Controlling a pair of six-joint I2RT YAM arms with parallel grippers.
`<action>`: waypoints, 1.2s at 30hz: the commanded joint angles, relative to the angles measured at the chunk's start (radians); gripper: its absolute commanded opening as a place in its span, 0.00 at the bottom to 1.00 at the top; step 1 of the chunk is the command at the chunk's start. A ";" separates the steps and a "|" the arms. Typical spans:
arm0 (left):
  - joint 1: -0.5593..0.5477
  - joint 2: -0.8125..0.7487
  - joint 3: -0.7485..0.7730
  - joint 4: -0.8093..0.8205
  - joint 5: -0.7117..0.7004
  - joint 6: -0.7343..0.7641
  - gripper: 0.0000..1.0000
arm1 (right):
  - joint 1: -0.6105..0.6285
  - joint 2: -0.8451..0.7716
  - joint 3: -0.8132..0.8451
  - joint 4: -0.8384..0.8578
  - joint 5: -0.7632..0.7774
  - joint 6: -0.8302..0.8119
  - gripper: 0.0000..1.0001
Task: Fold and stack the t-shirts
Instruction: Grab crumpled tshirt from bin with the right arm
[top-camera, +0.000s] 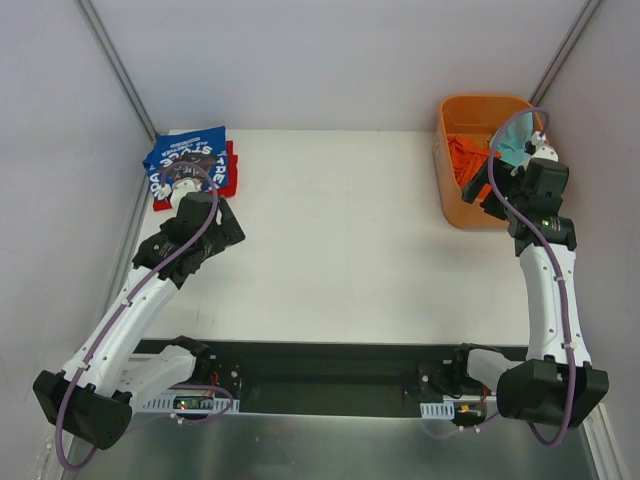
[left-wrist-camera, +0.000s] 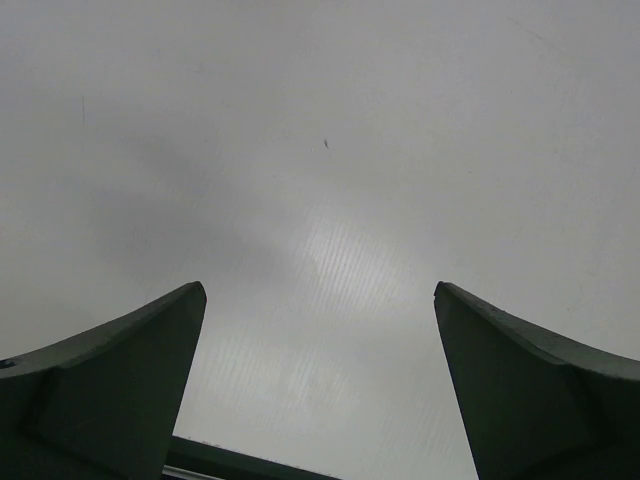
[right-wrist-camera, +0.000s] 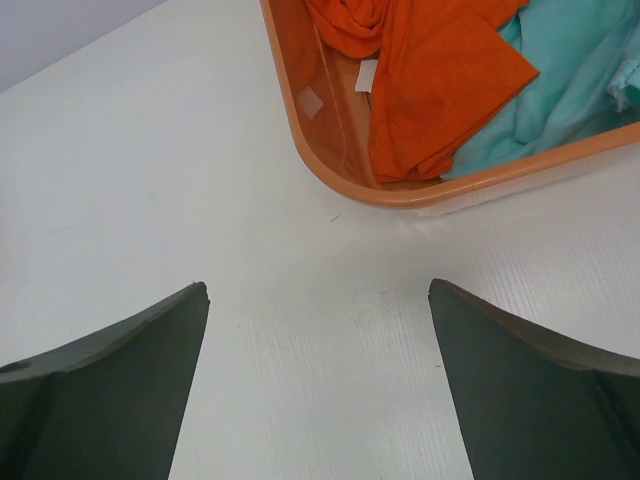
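A folded royal-blue t-shirt (top-camera: 185, 155) with white lettering lies on a red t-shirt (top-camera: 229, 178) at the table's far left. A mint-teal t-shirt (top-camera: 512, 140) lies crumpled in the orange tub (top-camera: 447, 195) at the far right, beside orange cloth (top-camera: 466, 160). My left gripper (top-camera: 222, 228) is open and empty just in front of the stack; its wrist view (left-wrist-camera: 320, 292) shows bare table. My right gripper (top-camera: 488, 190) is open and empty over the table at the tub's near corner. The right wrist view (right-wrist-camera: 318, 295) shows the mint-teal shirt (right-wrist-camera: 585, 80) and the orange cloth (right-wrist-camera: 440, 80) in the tub (right-wrist-camera: 330, 175).
The white table (top-camera: 350, 230) is walled at the left, back and right. The black base rail (top-camera: 330, 375) runs along the near edge. The tub stands against the right wall.
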 joint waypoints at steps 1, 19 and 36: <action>0.005 -0.015 0.033 -0.013 -0.031 -0.011 0.99 | 0.004 -0.031 0.008 0.043 -0.020 -0.008 0.97; 0.005 0.117 0.131 0.014 -0.093 0.035 0.99 | -0.035 0.365 0.425 -0.179 0.268 -0.079 0.97; 0.005 0.310 0.171 0.100 -0.088 0.083 0.99 | -0.150 1.064 1.054 -0.268 0.525 -0.312 0.97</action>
